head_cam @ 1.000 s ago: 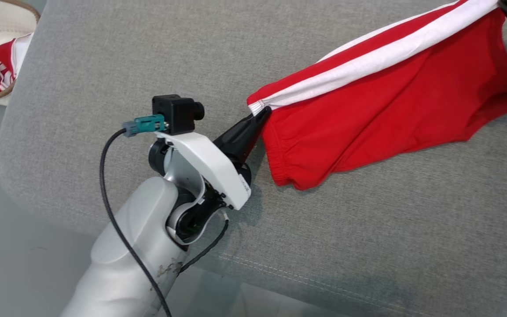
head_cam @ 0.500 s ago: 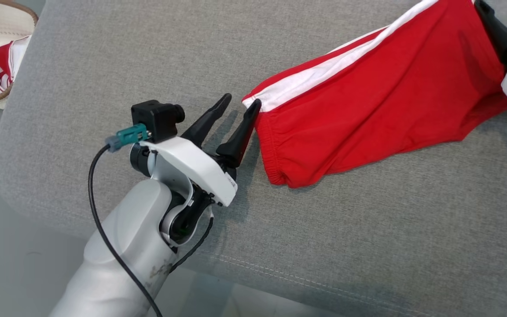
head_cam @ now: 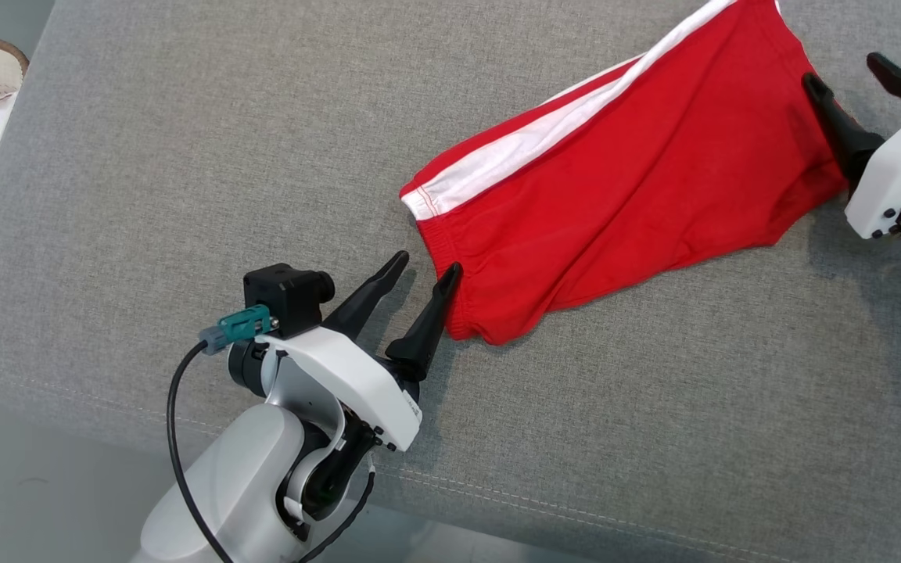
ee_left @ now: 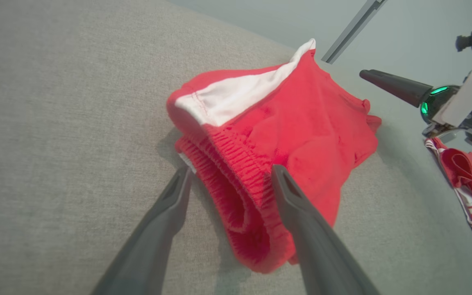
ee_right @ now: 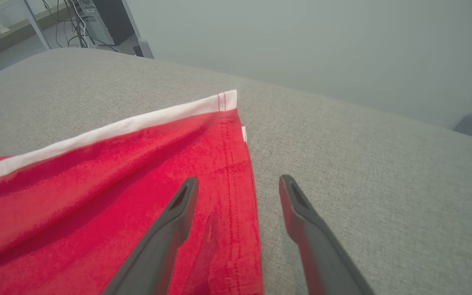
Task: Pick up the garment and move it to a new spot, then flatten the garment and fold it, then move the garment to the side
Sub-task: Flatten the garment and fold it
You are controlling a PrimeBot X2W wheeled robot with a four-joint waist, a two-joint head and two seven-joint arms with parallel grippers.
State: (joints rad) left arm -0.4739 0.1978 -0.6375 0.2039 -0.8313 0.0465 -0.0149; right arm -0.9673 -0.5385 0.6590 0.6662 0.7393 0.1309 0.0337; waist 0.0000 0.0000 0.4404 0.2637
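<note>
surface: you're over a grey woven cushion (head_cam: 184, 156), corners rounded, stitched seam (head_cam: 576, 512) along your near edge
ground: floor (head_cam: 12, 485) pale grey-green, smooth, at your near left
far left: basket (head_cam: 16, 55), brown rim, pale perforated lining, just off the cushion's corner
backdrop: wall (ee_right: 301, 49) plain pale grey-green
clutter: cables (ee_right: 62, 12) beside a dark box (ee_right: 111, 20), right wrist view's top left
light: soft, even; your shadows are faint

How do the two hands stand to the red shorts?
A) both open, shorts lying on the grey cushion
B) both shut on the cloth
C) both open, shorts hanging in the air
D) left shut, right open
A: the left hand and right hand show spread fingers, and the red shorts lie on the grey cushion.
</note>
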